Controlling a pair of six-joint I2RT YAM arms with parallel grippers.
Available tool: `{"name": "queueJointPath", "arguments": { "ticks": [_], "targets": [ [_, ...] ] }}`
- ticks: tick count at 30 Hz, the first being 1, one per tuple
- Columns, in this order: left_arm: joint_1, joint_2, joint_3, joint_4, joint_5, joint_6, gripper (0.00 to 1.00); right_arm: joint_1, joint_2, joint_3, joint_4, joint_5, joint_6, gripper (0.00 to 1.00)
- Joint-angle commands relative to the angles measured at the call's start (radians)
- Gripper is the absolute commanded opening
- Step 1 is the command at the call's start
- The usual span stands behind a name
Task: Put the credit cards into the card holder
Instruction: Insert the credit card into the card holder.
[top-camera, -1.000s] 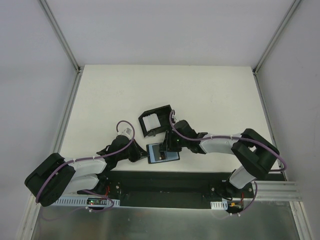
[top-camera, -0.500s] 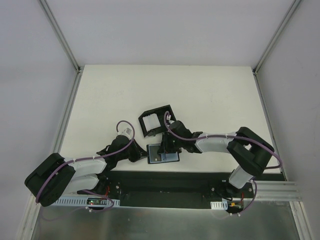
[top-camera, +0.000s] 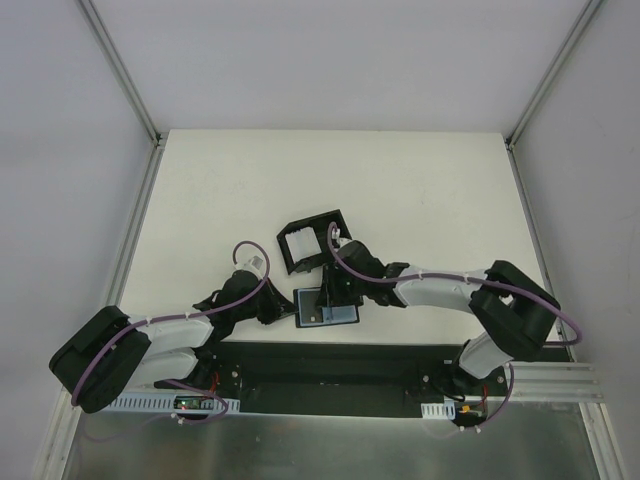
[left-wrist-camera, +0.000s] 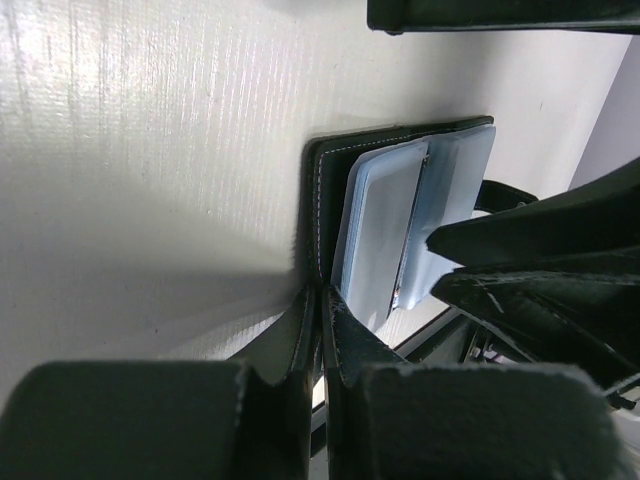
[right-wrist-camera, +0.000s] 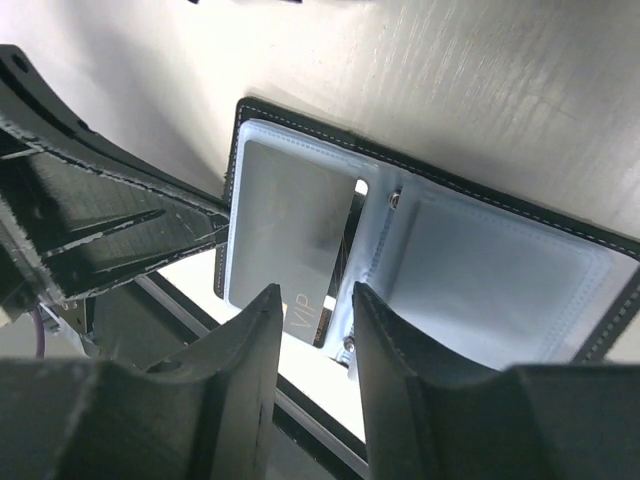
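Top: right gripper is still over the wallet. My read is it's working a pocket. The wallet lies open at the middle of the near edge of the table, long axis along that edge, fold pointing away. Spare cards sit in the box behind.
Left wrist: left gripper is clamped tight on the wallet's left flap.
Right wrist: jaws part open, nothing between them. One card sits in the left pocket, long axis along the fold.
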Motion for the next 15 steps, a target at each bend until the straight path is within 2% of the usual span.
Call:
{"name": "queueJointPath", "arguments": {
  "ticks": [1,15],
  "targets": [
    [0.005,-0.005,-0.009,-0.063,-0.003,0.012,0.00,0.016,-0.085,0.010,-0.071,0.080,-0.060,0.40],
    [0.005,-0.070,-0.006,-0.105,0.002,0.011,0.00,0.157,-0.090,0.075,-0.158,0.235,-0.118,0.45]
  ]
}}
